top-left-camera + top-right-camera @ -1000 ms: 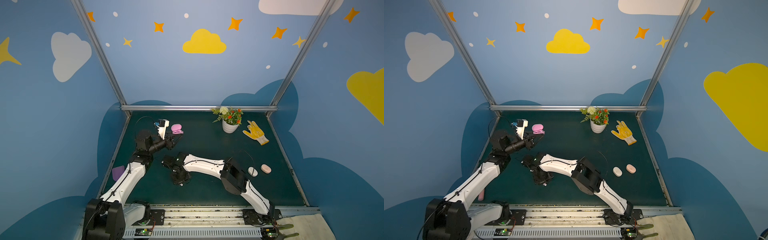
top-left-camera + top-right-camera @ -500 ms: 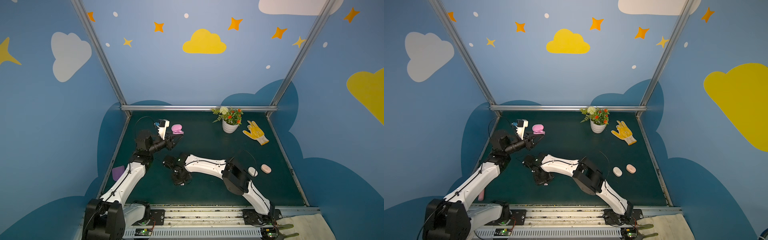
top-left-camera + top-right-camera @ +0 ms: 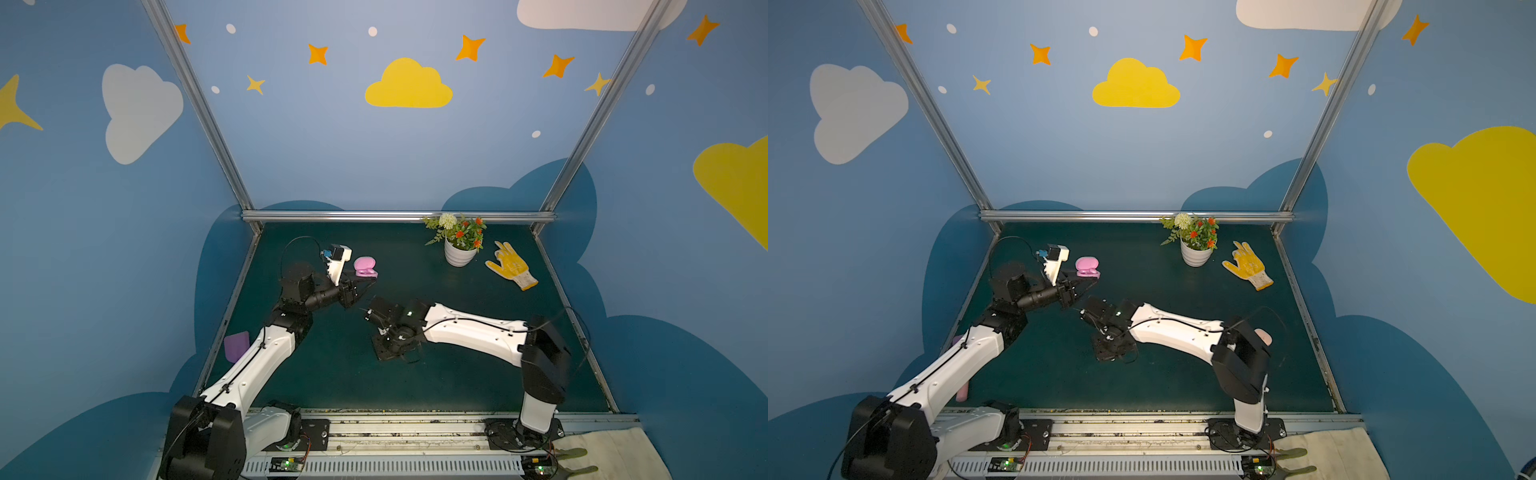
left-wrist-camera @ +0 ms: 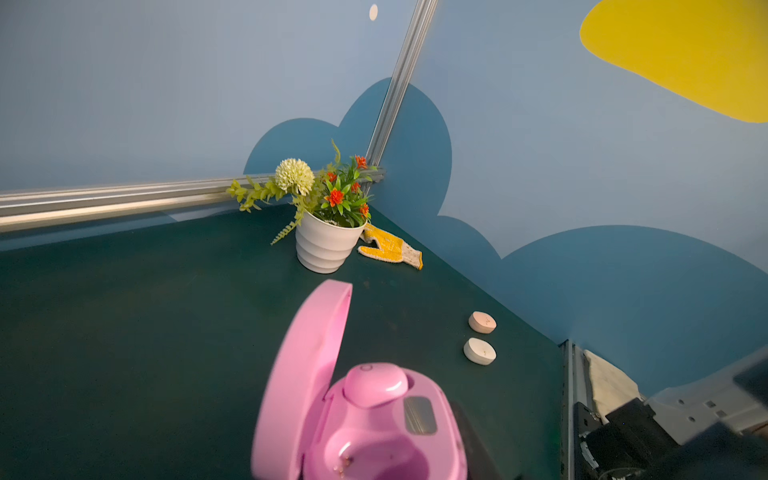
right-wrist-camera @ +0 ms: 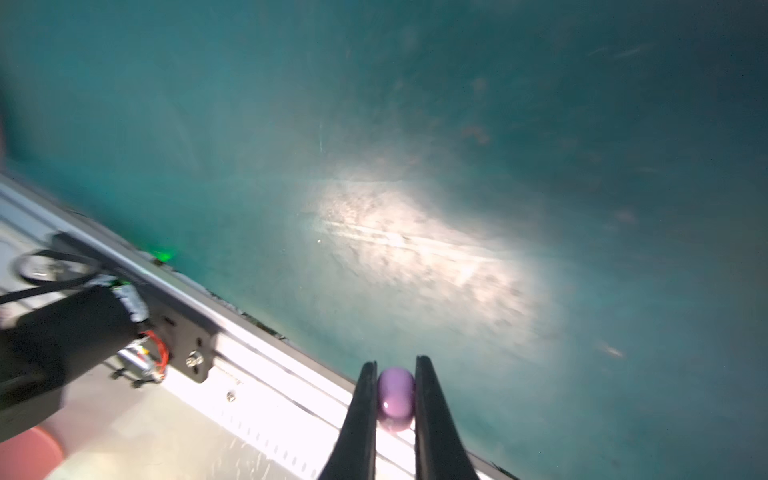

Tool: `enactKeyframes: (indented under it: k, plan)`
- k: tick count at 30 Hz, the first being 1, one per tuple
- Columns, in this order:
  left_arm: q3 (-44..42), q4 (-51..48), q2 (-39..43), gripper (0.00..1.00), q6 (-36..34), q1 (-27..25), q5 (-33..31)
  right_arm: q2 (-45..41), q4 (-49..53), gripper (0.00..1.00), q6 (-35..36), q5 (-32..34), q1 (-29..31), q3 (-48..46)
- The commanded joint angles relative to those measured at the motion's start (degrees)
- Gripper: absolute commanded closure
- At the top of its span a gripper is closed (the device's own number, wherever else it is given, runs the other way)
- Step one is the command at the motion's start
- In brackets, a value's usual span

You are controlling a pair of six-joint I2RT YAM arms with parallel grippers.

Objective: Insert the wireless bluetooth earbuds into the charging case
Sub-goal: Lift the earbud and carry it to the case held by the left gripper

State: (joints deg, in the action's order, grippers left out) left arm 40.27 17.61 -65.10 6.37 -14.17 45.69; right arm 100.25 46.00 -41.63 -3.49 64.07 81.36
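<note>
I judge that the step in hand is bringing a second bud to the open case. On the left, the left jaws are clamping the pink case (image 4: 361,432) near the back of the counter (image 3: 415,270), with its lid standing open. I cannot tell whether the case is resting on the counter. One pink bud (image 4: 376,384) is sitting in its well, and the other well (image 4: 374,457) is lying empty.

In the middle, the right jaws are pointing down, nearly together, and pinching a lilac bud (image 5: 395,395) between their tips, apart from the case. The next move is asking for a lift toward the empty well, with the bud turned to fit and the case held steady.

On the right, a white case (image 4: 480,351) and a peach case (image 4: 482,322) are lying shut.
</note>
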Motion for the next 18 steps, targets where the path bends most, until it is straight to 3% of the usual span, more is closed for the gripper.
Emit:
enactKeyframes:
  k: [1,11,18]
  plan:
    - [-0.7,-1.77,2.41,0.89,-2.74,-2.06,-0.26,-7.14,-1.51,0.89,0.98,-0.48,-2.31,-2.2]
    - [-5.38,6.34,4.85,0.88,-3.24,-11.84,-6.26,-24.28,-6.05,0.9,2.36,-6.46,-11.24,-2.57]
    - [-6.71,15.37,2.88,0.88,-4.62,-17.89,-6.77,-29.67,-12.16,0.9,0.09,-11.86,-14.25,-2.51]
